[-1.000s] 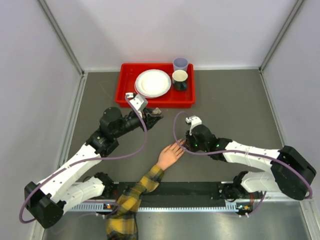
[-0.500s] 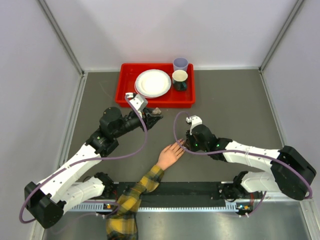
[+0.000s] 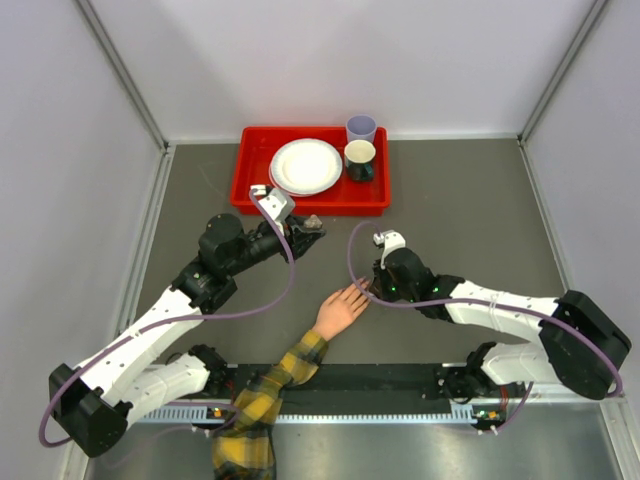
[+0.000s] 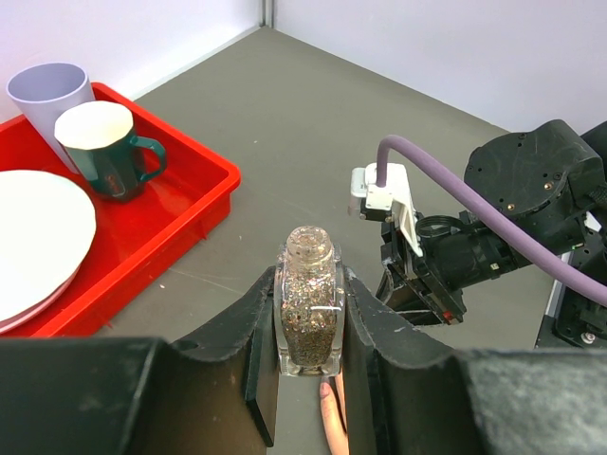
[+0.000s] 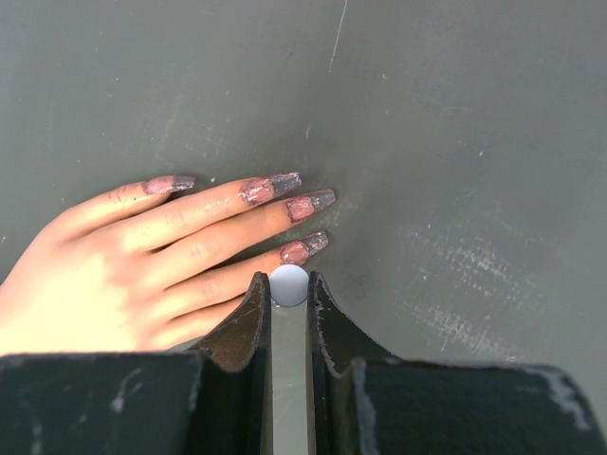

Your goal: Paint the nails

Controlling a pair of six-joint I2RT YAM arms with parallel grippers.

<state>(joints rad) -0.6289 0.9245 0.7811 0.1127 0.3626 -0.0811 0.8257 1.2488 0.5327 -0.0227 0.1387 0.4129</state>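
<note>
At the nails (image 5: 303, 249), mid-painting: right gripper (image 5: 288, 284) pinches what may be the brush cap (image 5: 289, 285), left gripper (image 4: 309, 284) clamps the bottle (image 4: 310, 327); next needs a light stroke.

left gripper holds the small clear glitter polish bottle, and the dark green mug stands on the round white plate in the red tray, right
No: the dark green mug stands beside the round white plate, not on it; the top external view shows this. The rest is right.
</note>
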